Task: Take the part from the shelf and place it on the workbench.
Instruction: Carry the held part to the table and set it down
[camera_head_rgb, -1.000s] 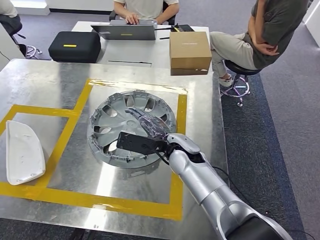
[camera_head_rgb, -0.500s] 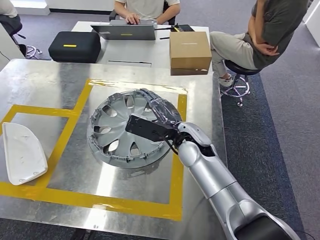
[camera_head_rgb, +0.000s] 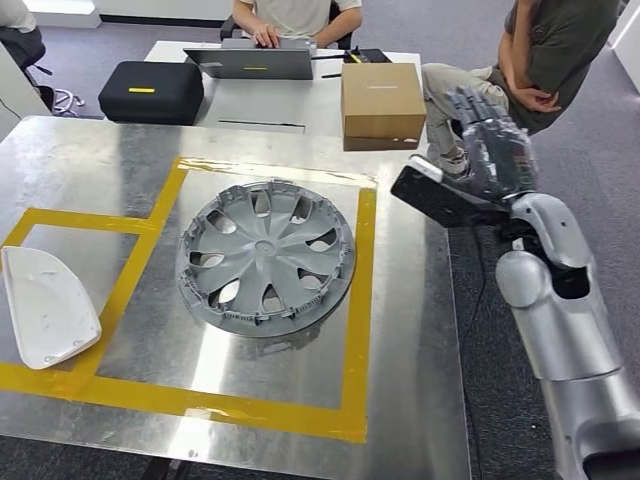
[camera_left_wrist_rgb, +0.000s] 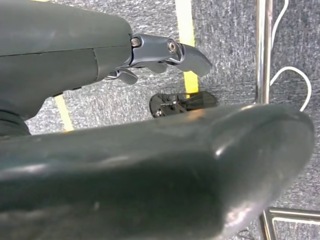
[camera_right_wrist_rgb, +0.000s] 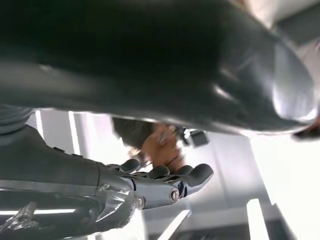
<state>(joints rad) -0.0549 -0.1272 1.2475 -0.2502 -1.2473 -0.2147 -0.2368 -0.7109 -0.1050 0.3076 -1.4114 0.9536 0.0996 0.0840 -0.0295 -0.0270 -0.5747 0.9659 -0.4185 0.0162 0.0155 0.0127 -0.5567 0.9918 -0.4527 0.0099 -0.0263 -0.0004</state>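
On the table (camera_head_rgb: 423, 330):
Hubcap: the grey hubcap (camera_head_rgb: 266, 257) lies flat inside the yellow tape square (camera_head_rgb: 363, 260).
Right hand: the right hand (camera_head_rgb: 490, 135) is raised beyond the table's right edge, fingers spread, holding nothing.
Left hand: the left hand (camera_left_wrist_rgb: 166, 50) hangs over carpet, fingers apart, empty.
White part: a white shell (camera_head_rgb: 47, 305) lies at the left edge.

No readable text (anywhere visible).
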